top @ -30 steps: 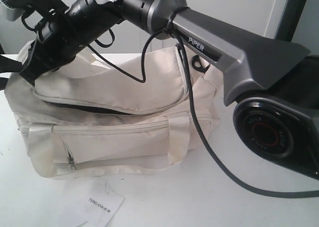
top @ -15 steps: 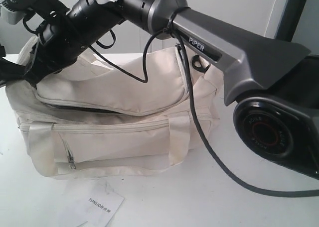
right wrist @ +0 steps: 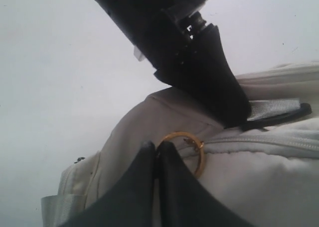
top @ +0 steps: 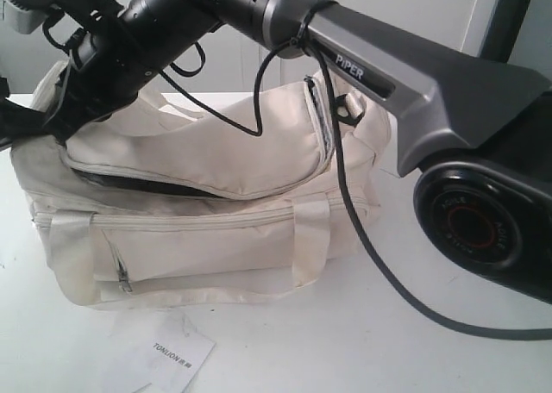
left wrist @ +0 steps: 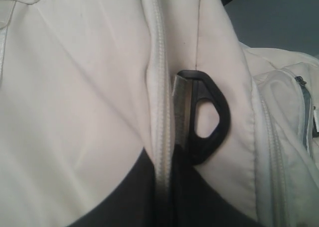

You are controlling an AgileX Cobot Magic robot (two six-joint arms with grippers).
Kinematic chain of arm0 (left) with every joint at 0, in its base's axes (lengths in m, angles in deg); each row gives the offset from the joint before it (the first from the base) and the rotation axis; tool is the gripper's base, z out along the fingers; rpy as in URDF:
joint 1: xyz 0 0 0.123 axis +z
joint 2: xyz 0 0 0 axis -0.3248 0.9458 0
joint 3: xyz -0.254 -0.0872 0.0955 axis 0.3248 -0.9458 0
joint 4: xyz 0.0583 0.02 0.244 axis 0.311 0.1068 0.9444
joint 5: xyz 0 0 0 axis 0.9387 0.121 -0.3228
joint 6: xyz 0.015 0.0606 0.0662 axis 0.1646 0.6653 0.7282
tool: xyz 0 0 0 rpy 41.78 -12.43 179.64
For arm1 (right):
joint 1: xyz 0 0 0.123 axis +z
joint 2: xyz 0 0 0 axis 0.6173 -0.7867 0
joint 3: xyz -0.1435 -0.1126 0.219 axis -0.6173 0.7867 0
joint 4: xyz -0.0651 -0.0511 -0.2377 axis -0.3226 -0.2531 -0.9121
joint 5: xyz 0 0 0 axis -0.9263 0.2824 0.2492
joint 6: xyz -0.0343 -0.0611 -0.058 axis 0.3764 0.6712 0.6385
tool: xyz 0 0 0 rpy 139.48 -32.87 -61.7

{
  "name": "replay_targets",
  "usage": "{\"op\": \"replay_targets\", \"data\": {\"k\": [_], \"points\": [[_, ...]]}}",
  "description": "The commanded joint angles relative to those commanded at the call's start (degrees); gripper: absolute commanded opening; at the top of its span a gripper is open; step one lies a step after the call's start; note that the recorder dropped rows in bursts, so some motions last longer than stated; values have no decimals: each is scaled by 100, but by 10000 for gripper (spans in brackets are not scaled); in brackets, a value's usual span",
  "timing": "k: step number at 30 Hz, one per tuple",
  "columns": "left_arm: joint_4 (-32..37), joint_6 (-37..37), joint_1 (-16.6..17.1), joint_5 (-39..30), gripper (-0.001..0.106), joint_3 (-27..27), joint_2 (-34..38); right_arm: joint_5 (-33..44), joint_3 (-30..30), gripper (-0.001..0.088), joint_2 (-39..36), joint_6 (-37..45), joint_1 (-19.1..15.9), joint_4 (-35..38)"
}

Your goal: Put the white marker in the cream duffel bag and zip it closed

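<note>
The cream duffel bag [top: 216, 229] lies on the white table, its top flap gaping along the front with dark lining showing. The white marker is out of view. My right arm reaches across the bag to its left end. There my right gripper [right wrist: 156, 146] is shut on the gold zip-pull ring [right wrist: 199, 157]. My left gripper [left wrist: 164, 160] is shut on the bag's zip edge beside a black strap ring [left wrist: 217, 117]. In the right wrist view one of its black fingers [right wrist: 219, 87] comes down onto the grey webbing [right wrist: 274, 107].
A white paper TONLION tag [top: 177, 350] lies on the table in front of the bag. The right arm's black cable [top: 362, 238] hangs across the bag's right end. The arm's big joint housing [top: 479, 225] stands at the right.
My right arm has shifted a little. The bag's left end and top flap are about where they were. The tag has not moved.
</note>
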Motion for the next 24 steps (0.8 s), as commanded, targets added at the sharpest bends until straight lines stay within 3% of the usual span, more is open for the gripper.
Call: {"op": "replay_targets", "data": {"k": [24], "points": [[-86,0,0,24,0,0,0,674,0,0,25,0,0,312]]}}
